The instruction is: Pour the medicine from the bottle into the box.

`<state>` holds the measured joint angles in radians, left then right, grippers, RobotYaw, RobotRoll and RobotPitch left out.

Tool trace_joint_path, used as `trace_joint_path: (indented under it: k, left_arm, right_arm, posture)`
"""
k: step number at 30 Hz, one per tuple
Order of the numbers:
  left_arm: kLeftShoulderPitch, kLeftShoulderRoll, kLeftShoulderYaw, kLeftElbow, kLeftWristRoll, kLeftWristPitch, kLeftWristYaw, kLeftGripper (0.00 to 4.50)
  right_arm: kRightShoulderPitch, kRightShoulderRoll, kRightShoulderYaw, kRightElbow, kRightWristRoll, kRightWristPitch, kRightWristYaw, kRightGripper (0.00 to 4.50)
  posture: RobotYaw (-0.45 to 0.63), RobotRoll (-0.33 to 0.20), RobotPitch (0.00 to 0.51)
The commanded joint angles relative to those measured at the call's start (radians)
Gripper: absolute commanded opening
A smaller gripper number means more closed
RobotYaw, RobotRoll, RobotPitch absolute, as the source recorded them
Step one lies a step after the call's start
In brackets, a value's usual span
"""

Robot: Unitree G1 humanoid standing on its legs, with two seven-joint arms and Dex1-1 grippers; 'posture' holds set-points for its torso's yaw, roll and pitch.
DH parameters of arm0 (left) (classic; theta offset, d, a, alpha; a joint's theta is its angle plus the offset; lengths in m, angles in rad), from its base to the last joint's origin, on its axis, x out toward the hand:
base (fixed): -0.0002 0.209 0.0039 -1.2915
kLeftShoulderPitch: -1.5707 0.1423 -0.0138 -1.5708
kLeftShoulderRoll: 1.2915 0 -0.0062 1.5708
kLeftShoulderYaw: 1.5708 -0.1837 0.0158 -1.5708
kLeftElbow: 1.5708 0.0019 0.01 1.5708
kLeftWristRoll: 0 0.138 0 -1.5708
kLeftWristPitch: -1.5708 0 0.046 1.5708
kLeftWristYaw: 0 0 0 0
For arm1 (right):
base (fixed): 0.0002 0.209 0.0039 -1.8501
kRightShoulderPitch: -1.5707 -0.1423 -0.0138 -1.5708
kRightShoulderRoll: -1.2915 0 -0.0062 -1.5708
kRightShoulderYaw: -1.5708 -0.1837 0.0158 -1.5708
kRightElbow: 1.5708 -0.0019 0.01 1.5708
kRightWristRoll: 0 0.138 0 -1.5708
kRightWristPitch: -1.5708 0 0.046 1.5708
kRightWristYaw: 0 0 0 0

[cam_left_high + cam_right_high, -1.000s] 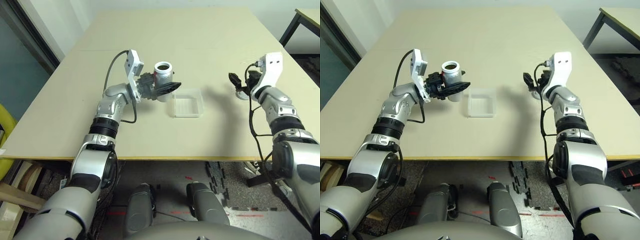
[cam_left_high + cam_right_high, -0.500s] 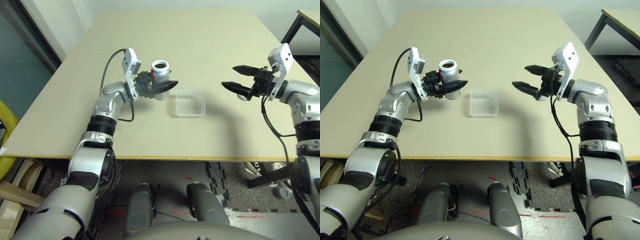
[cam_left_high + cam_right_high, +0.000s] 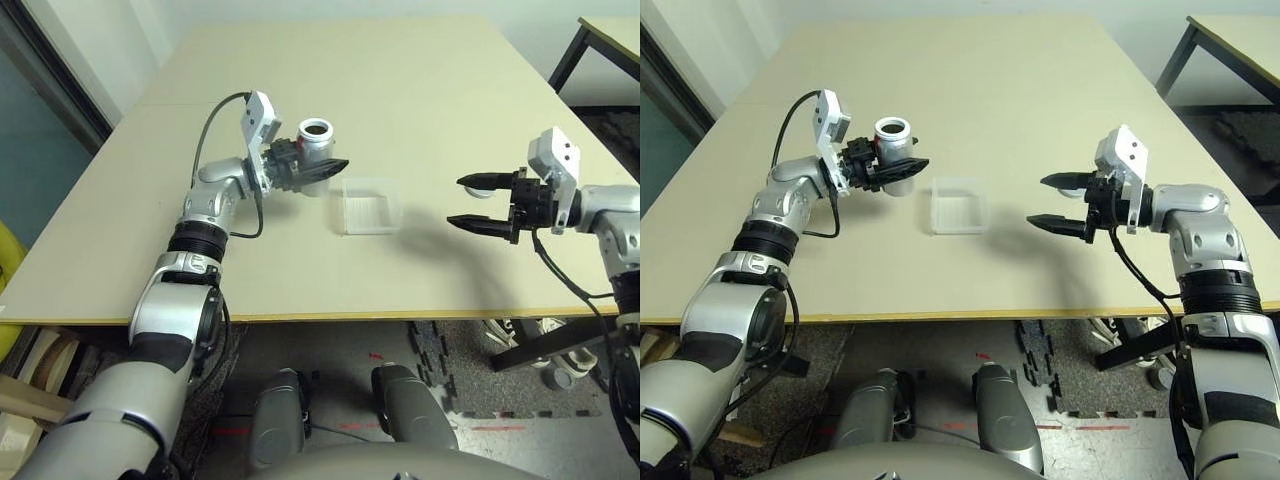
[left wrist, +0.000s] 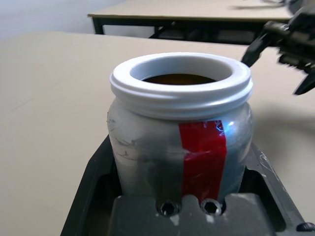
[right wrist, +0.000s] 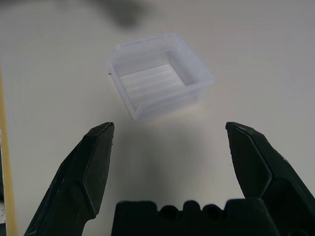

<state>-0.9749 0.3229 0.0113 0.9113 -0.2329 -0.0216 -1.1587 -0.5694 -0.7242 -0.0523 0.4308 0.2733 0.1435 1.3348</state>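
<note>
Beige desk under me, a second desk corner off at the far right, dark floor past the near edge.

Head cam: my left tool is clamped shut on the bottle, which stands upright, mouth up, cap off, lifted off the desk w/ its shadow below. The box sits flat on the desk just beside that tool, on its right and a bit nearer me; not touching the bottle. My right tool hangs over the desk w/ fingers spread wide, nothing between them, pointing left toward the box, well apart from it. Box lies between the two tools, closer to the left one.

Left wrist cam: bottle fills the jaws, red stripe facing the cam, white rim on top. Dark brown inside the mouth, can't tell single pills of the medicine from here. Right tool shows blurred in the background beyond the bottle.

Right wrist cam: both black fingers stand wide apart, bare desk between them. Box sits straight ahead of the tips, clear plastic, ribbed floor; I see nothing in it.
</note>
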Motion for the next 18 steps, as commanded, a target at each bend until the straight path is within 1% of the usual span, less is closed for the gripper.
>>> trace_joint_path:
  k: [1,6,11,13,15,17,18]
  left_arm:
    - [-0.042,0.012,-0.032,0.052,0.066,-0.037,0.030,2.76]
    - [-0.089,0.014,-0.071,0.110,0.145,-0.091,0.069,2.76]
    - [-0.168,0.016,-0.199,0.191,0.346,-0.216,0.240,2.76]
    - [-0.199,0.016,-0.268,0.211,0.440,-0.291,0.310,2.76]
    - [-0.237,0.014,-0.364,0.229,0.566,-0.383,0.411,2.76]
    - [-0.276,0.017,-0.480,0.244,0.712,-0.486,0.519,2.76]
    - [-0.302,0.021,-0.558,0.248,0.810,-0.531,0.601,2.76]
  right_arm:
    - [0.023,0.014,0.018,-0.025,0.002,0.010,-0.013,4.50]
    - [0.032,0.025,0.019,-0.030,0.001,0.014,-0.027,4.50]
    - [0.027,0.037,0.020,-0.019,-0.002,0.013,-0.041,4.50]
    - [0.028,0.042,0.018,-0.017,-0.001,0.015,-0.048,4.50]
    - [0.030,0.047,0.019,-0.016,-0.001,0.013,-0.055,4.50]
    - [0.031,0.052,0.018,-0.016,0.000,0.014,-0.063,4.50]
    - [0.031,0.055,0.016,-0.016,0.001,0.016,-0.067,4.50]
  posture:
    - [-0.27,0.000,0.082]
    - [-0.27,0.000,0.078]
    - [-0.27,0.000,0.072]
    - [-0.27,0.000,0.070]
    - [-0.27,0.000,0.066]
    - [-0.28,0.000,0.063]
    - [-0.28,0.000,0.063]
